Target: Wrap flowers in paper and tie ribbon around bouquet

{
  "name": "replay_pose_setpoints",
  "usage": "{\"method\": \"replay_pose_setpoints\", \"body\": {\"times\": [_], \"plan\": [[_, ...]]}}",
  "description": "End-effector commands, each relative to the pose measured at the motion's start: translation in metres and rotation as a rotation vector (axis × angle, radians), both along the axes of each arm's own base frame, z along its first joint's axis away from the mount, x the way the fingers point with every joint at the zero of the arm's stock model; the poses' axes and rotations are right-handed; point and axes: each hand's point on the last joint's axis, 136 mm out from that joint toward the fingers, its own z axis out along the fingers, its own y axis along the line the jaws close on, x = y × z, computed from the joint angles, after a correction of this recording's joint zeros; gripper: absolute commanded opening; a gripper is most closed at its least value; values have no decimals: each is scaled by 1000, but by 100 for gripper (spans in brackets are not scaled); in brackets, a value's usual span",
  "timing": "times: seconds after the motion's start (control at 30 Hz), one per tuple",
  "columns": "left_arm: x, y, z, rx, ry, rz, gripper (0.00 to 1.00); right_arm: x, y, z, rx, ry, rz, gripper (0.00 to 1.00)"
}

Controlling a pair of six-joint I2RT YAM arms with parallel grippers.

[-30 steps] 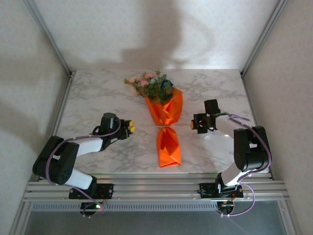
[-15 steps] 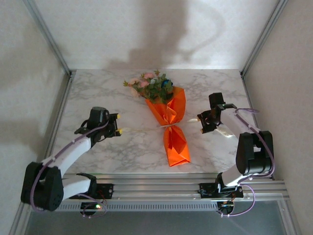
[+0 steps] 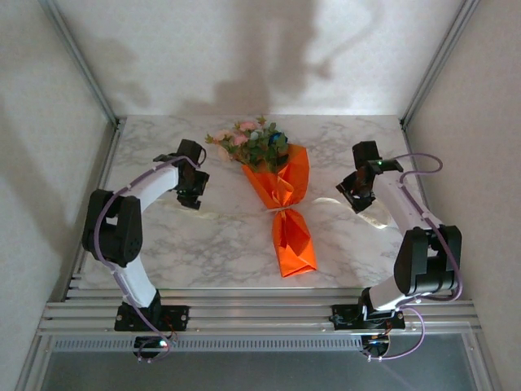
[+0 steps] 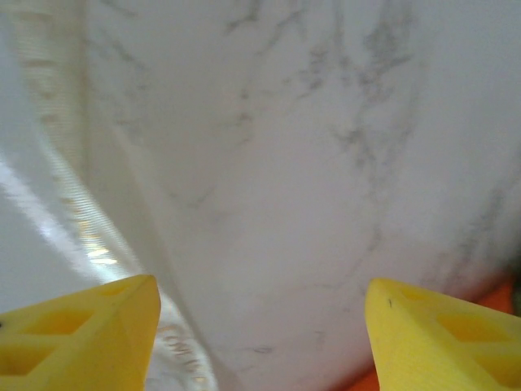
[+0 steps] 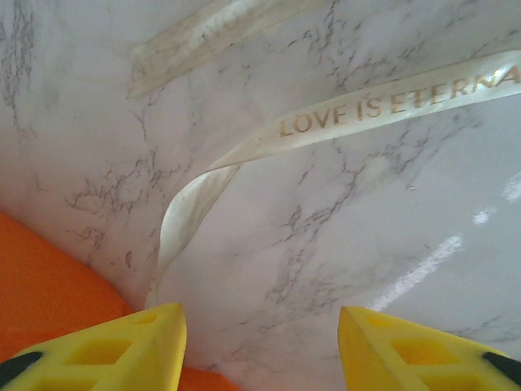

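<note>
Orange dominates the scene: a glossy orange paper cone (image 3: pixel 295 244) lies near the middle of the white marble worktop (image 3: pixel 187 252). It holds a small bunch of pink, white and blue artificial flowers (image 3: pixel 254 143), with the blooms toward the far edge. A thin cream translucent ribbon (image 5: pixel 391 99) with gold lettering cinches the cone at its narrow waist. Its 2 tails trail across the marble to left and right. I cannot tell whether the knot is finished.

The left gripper (image 3: pixel 193 187) sits left of the blooms and the right gripper (image 3: pixel 356 195) right of the cone. Both have their yellow fingers well apart over bare marble and hold nothing.

The bundle looks light. The paper is probably slick and springy, so it may creep open or crease under a hard pinch. The waist, just beside the ribbon, seems the safest hold, away from the blooms. The ribbon is limp and lies mostly flat, so it should be easiest to pinch where the right tail twists up on edge near the cone.
</note>
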Motion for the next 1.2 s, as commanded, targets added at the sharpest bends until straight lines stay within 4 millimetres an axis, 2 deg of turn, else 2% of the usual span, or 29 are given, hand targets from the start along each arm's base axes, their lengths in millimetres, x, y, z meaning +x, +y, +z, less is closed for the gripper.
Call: {"method": "replay_pose_setpoints", "body": {"times": [0.0, 0.1, 0.17, 0.43, 0.53, 0.63, 0.8, 0.83, 0.9, 0.93, 0.97, 1.07, 1.17], "plan": [[-45, 10, 1, 114, 124, -41, 71, -8, -13, 12, -67, -3, 21, 53], [-68, 15, -11, 128, 186, -15, 74, -7, -14, 13, -74, -8, 28, 53], [-74, 15, -26, 98, 216, 7, 73, -6, -14, 13, -76, -9, 35, 53], [-49, 21, -51, 53, 193, 136, 71, -3, -17, 15, -92, -10, 71, 53], [-34, 22, -51, 46, 159, 156, 69, -5, -21, 17, -97, -12, 81, 52], [-32, 20, -51, 47, 180, 132, 67, -8, -24, 18, -107, -10, 88, 52], [-38, 6, -58, 6, 188, 112, 48, -17, -39, 15, -141, 9, 53, 52], [-39, 2, -59, -5, 188, 116, 42, -18, -45, 13, -146, 14, 42, 52], [-36, -6, -59, -33, 167, 112, 18, -21, -58, 11, -157, 23, 18, 52], [-33, -10, -58, -53, 152, 111, 6, -22, -66, 9, -165, 31, 9, 51], [-31, -13, -55, -69, 134, 110, 0, -23, -72, 7, -168, 38, 3, 51], [-19, -18, -22, -97, 20, 99, 0, -26, -94, -1, -184, 82, -19, 51], [-8, -37, 29, -184, -138, 44, 0, -33, -110, -16, -147, 131, -65, 51]]}}
